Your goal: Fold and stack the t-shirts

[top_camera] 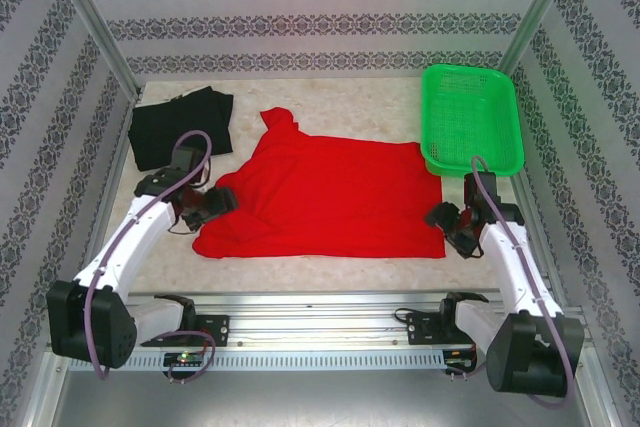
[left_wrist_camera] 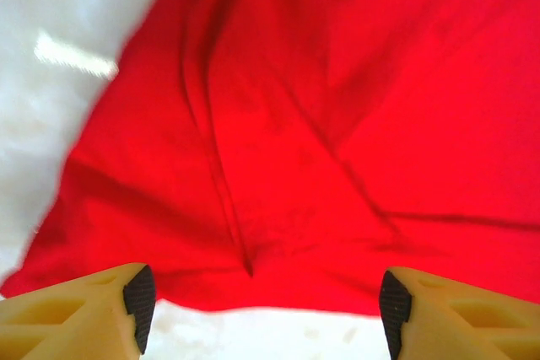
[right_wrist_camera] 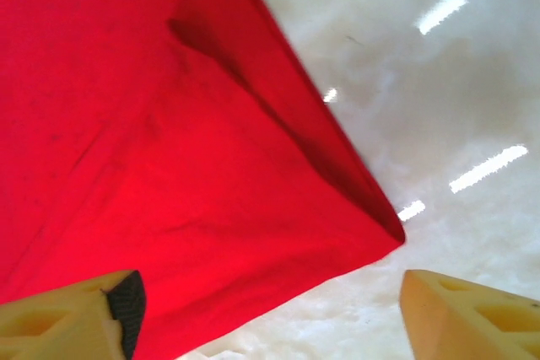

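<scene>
Your left hand sits at the left edge of the red t-shirt, low over the cloth toward its near-left corner. Its jaws are wide. In the left wrist view the two yellow fingers stand far apart with nothing between them. The shirt's hem lies just beyond the black pads, and pale counter shows under the gap. It grips no cloth.

Your right hand sits at the near-right corner of the red t-shirt. Its jaws are wide as well. In the right wrist view one finger is over bare counter and the other is over the cloth. The shirt's corner points out just beyond the gap, and nothing is pinched.

The red t-shirt lies spread flat, roughly rectangular, with a bunched flap sticking out at its far-left corner. Shallow creases run across it in the left wrist view.

The black t-shirt lies to the far left of the red t-shirt in a compact dark pile just beside that corner. You cannot tell whether they touch.

The green basket stands to the far right of the red t-shirt, its near corner close against the shirt's far-right corner. Contact there is unclear.
</scene>
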